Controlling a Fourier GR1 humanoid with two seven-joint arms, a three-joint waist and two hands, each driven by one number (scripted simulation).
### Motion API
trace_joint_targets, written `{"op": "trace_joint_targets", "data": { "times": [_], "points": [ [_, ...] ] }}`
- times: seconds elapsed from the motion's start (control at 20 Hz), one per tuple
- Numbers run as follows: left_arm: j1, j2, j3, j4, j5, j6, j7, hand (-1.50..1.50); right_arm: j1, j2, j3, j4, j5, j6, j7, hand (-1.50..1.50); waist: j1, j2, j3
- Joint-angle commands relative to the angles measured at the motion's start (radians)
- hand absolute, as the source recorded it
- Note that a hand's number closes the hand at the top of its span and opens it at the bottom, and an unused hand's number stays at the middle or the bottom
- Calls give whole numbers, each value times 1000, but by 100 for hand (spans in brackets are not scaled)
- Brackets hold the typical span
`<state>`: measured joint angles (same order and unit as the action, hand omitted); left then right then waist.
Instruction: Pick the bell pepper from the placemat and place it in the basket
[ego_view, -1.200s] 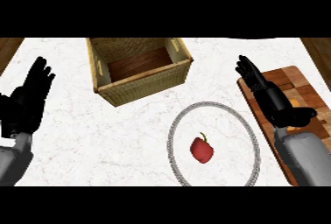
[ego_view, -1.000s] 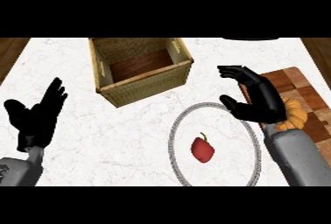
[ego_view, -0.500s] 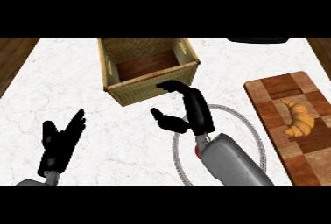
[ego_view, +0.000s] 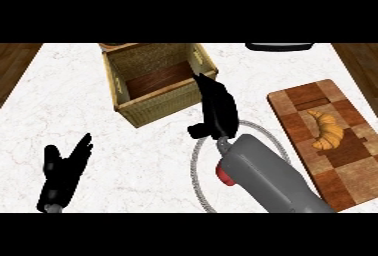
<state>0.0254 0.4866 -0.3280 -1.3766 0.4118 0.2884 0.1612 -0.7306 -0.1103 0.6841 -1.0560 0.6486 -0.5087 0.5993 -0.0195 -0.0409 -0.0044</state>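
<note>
Our right hand (ego_view: 215, 111) lies over the counter (ego_view: 74, 120) between the placemat (ego_view: 196, 167) and the basket (ego_view: 151, 111). Its fingers (ego_view: 210, 92) are stretched out straight and close together, pointing up the view toward the basket, and the thumb (ego_view: 196, 131) sticks out to the left. They hold nothing. The fingertips overlap the basket's near right corner in our view, but we cannot tell whether they touch the wicker or hang above it.

The bell pepper (ego_view: 224, 175) sits on the placemat, inside its grey ring. We see only a small red patch of it at the left edge of our right forearm (ego_view: 269, 175), which crosses over the mat and covers the rest. The pepper is behind the wrist, well apart from the fingers, and no hand touches it. Of the placemat itself we see mainly the left arc of its rim and a short stretch above the forearm.

The basket stands upright at the far middle of the counter, turned a little, its mouth open and its brown wooden bottom showing inside.

Our left hand (ego_view: 65, 167) shows at the lower left, over bare counter, its fingers spread and relaxed, pointing up and to the right, with nothing in them.

At the right lies a chequered wooden cutting board (ego_view: 303, 100) with a croissant (ego_view: 327, 131) on it, near the placemat. A dark object (ego_view: 279, 46) shows at the far edge; we cannot tell what it is.
</note>
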Motion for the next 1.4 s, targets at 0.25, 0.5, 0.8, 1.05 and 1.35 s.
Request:
{"op": "trace_joint_targets", "data": {
  "times": [0.25, 0.5, 0.8, 1.05, 1.35],
  "points": [
    [71, -3, 5, 27, 11, 7, 14, 0, -292, -8, 33, -97, 53, 550, 477, -150, -30, -8, -3],
    [81, -23, -7, 21, 4, 20, 19, 0, -342, 77, -17, -156, -103, 823, 664, -150, -37, 1, -1],
    [98, 8, 16, 15, 20, -23, 4, 0, -414, 65, -77, -186, -223, 994, 785, -150, -41, 3, 0],
    [117, 9, 27, -13, 29, -19, 12, 0, -412, 54, -74, -248, -282, 1027, 841, -150, -43, 2, 2],
    [129, -3, 37, -12, 23, -13, -6, 0, -314, -17, -81, -349, -295, 996, 858, -150, -40, 15, 4]
  ]
}}
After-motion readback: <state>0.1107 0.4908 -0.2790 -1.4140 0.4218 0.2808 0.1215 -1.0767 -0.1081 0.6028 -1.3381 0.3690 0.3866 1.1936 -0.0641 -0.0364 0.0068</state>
